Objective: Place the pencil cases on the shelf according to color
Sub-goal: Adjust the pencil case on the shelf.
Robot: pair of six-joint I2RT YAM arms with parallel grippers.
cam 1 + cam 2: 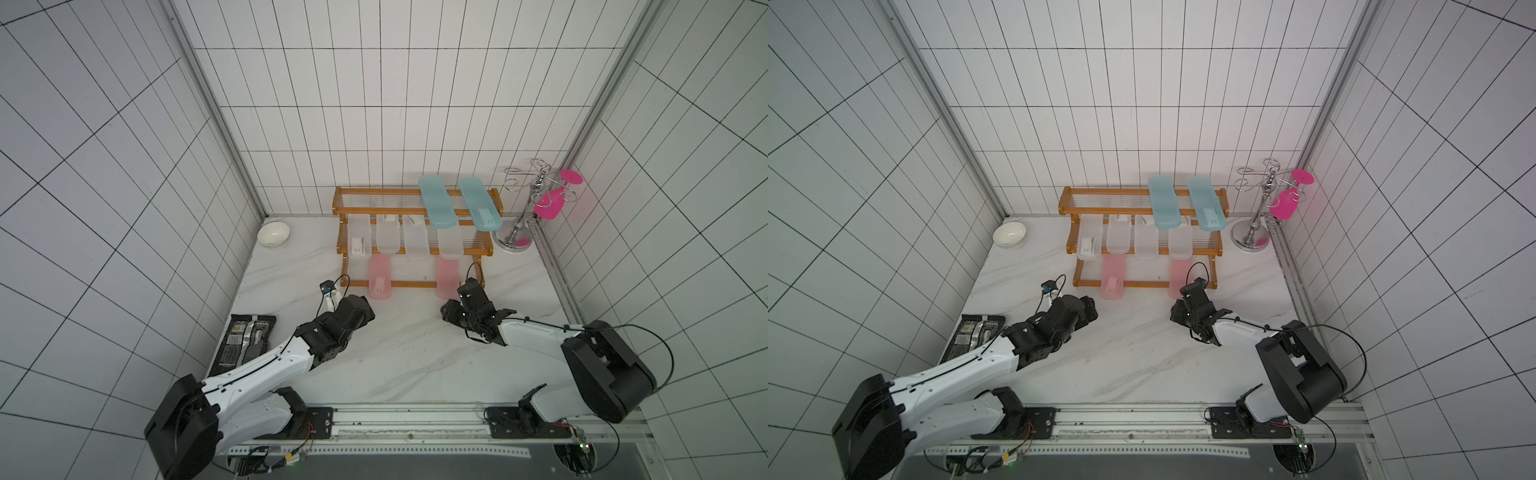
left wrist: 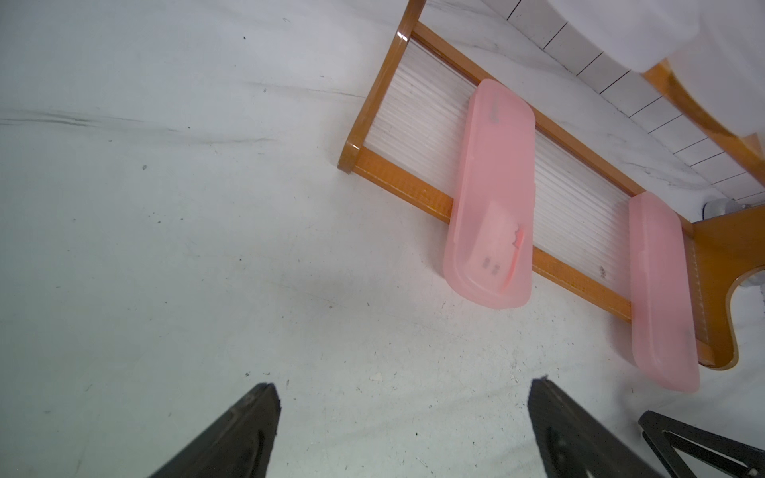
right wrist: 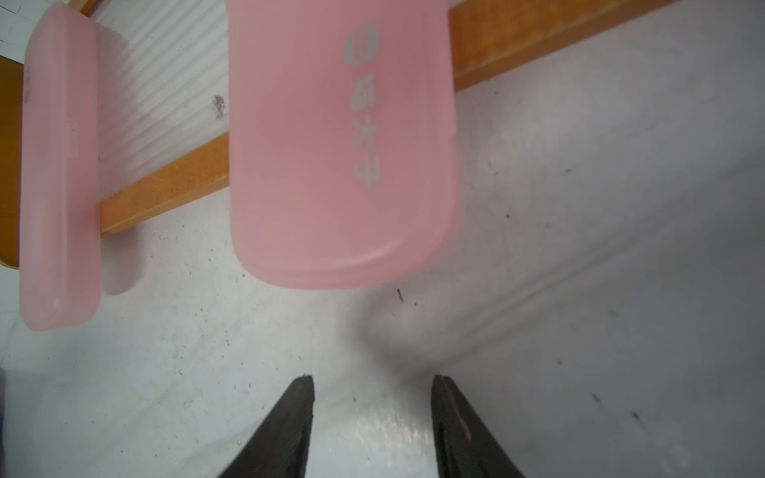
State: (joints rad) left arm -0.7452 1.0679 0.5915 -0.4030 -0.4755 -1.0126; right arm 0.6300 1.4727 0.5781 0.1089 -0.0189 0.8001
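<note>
Presently, on the shelf (image 1: 415, 284), two teal pencil cases (image 1: 436, 203) are lodged on the top tier, four clear cases (image 1: 388, 239) on the middle, and two pink cases (image 1: 379, 278) on the lowest. The left gripper (image 2: 403, 385) is held wide apart and the right gripper (image 3: 372, 378) narrowly parted; nothing is gripped.

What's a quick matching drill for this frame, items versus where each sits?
Things:
1. teal-blue translucent plastic pencil cases
2. frosted clear plastic pencil cases
3. pink translucent plastic pencil cases
4. white round ceramic bowl

Places:
a. bottom tier of the orange-brown wooden stepped shelf
b. white marbled table, beside the shelf
c. top tier
d. middle tier

Pairs: 1-c, 2-d, 3-a, 4-b.
</note>
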